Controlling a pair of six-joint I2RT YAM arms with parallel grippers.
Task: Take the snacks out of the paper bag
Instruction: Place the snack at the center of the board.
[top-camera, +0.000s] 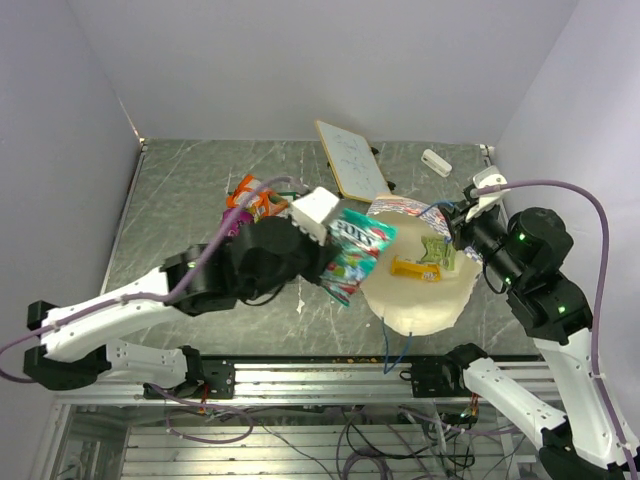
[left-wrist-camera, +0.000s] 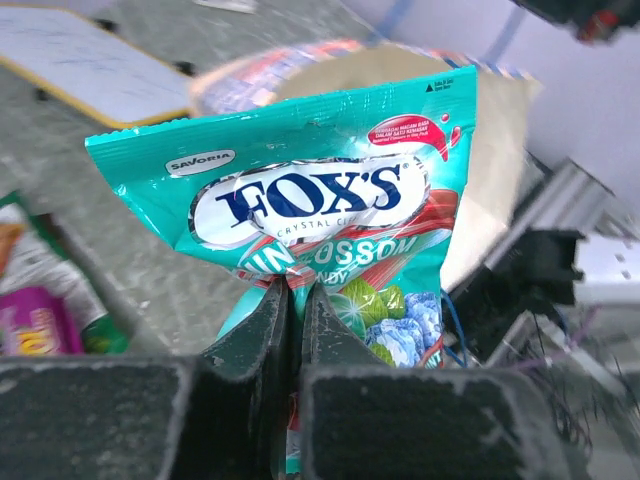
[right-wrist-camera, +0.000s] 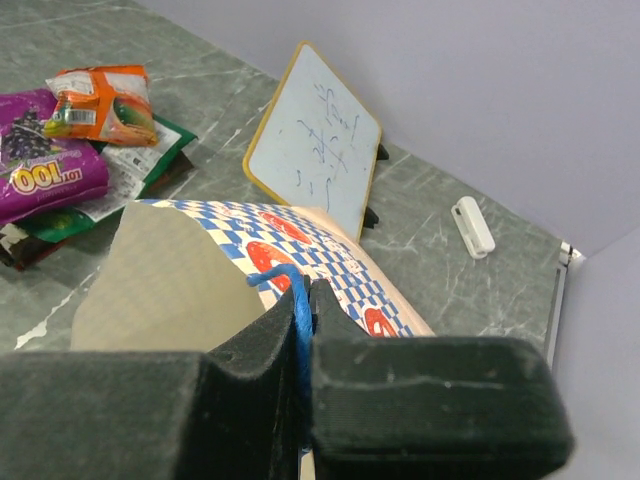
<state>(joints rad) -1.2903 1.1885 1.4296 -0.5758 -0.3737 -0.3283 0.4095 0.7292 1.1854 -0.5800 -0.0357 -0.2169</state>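
Observation:
My left gripper (left-wrist-camera: 295, 290) is shut on a teal Fox's candy packet (left-wrist-camera: 320, 210), held just left of the paper bag's mouth; it shows in the top view (top-camera: 355, 250). The paper bag (top-camera: 415, 290) lies open with its cream inside showing, and a yellow and a green packet (top-camera: 425, 262) lie in it. My right gripper (right-wrist-camera: 303, 290) is shut on the bag's blue cord handle (right-wrist-camera: 292, 285) at the checkered rim (right-wrist-camera: 300, 245). Orange (right-wrist-camera: 100, 100), magenta (right-wrist-camera: 45, 165) and green (right-wrist-camera: 150, 155) packets lie on the table left of the bag.
A white board with a yellow frame (top-camera: 350, 160) stands propped behind the bag, also in the right wrist view (right-wrist-camera: 315, 135). A small white block (top-camera: 436, 162) lies at the back right. Grey walls close the table on three sides.

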